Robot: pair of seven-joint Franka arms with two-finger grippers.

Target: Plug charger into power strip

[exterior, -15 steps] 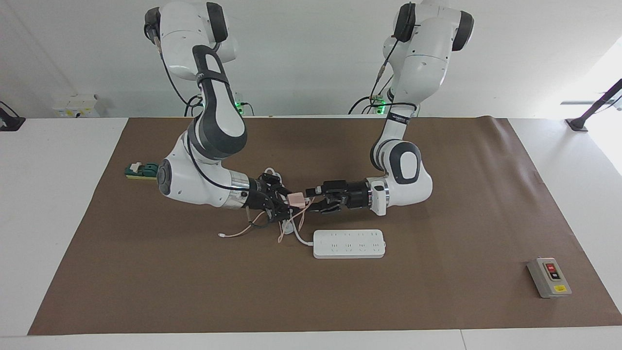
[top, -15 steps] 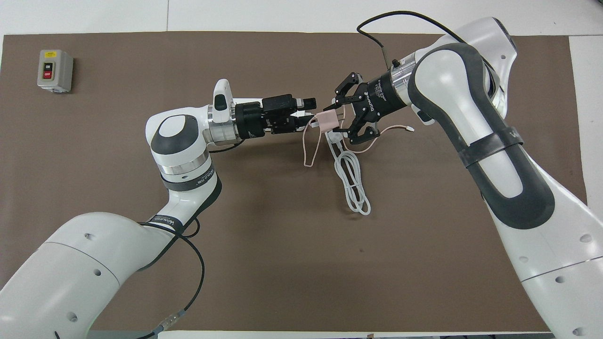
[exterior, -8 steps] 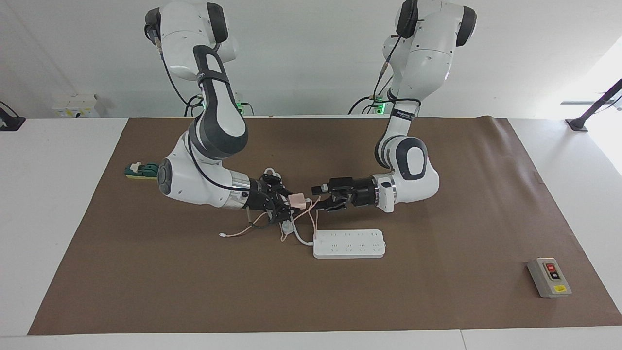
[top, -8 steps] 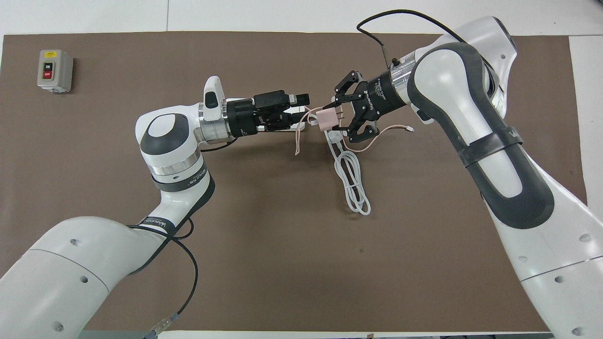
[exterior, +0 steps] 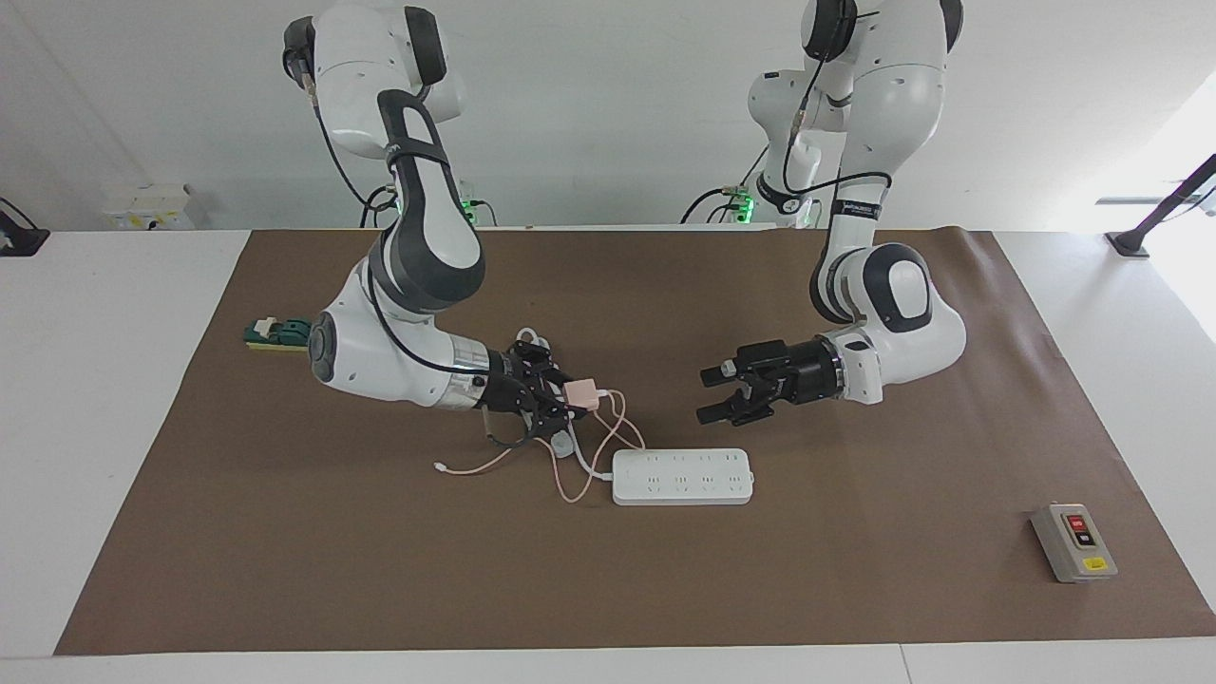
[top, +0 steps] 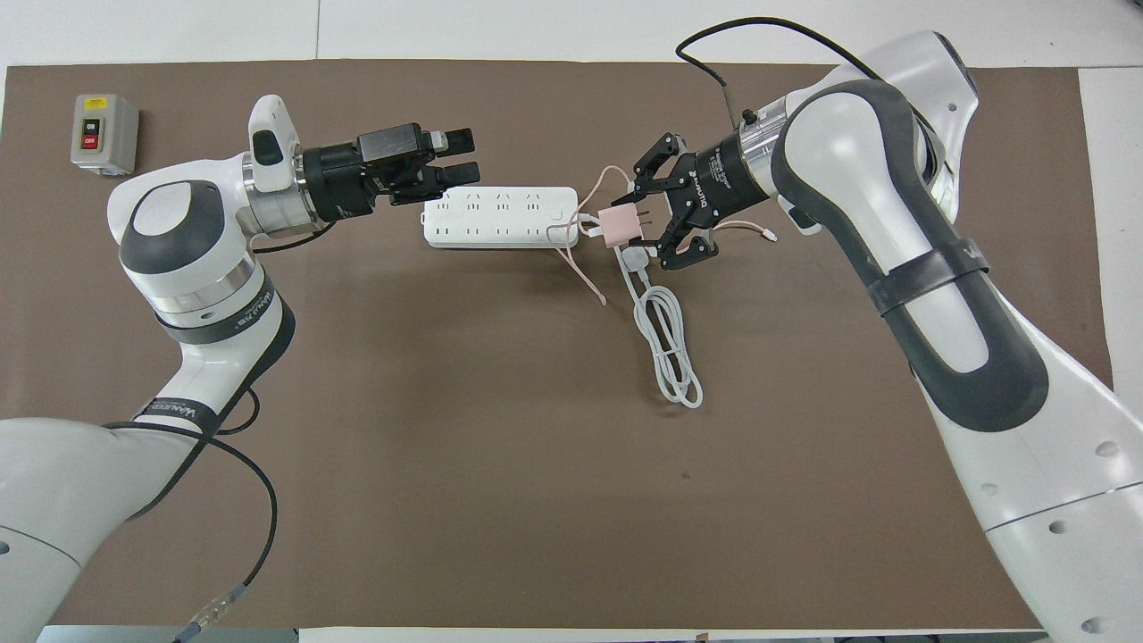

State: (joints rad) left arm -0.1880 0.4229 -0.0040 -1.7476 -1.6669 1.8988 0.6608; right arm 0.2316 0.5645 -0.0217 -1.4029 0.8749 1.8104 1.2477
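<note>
Off the charger [exterior: 580, 391], left hand [exterior: 711, 393] withdrew.

Pink charger [exterior: 580, 391], white power strip [exterior: 682, 476]

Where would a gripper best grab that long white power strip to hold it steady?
Probably across the power strip's two long edges, from straight above, at its end toward the left arm. It lies flat with sockets up, and that end is free of cables; its cord leaves the other end.
</note>
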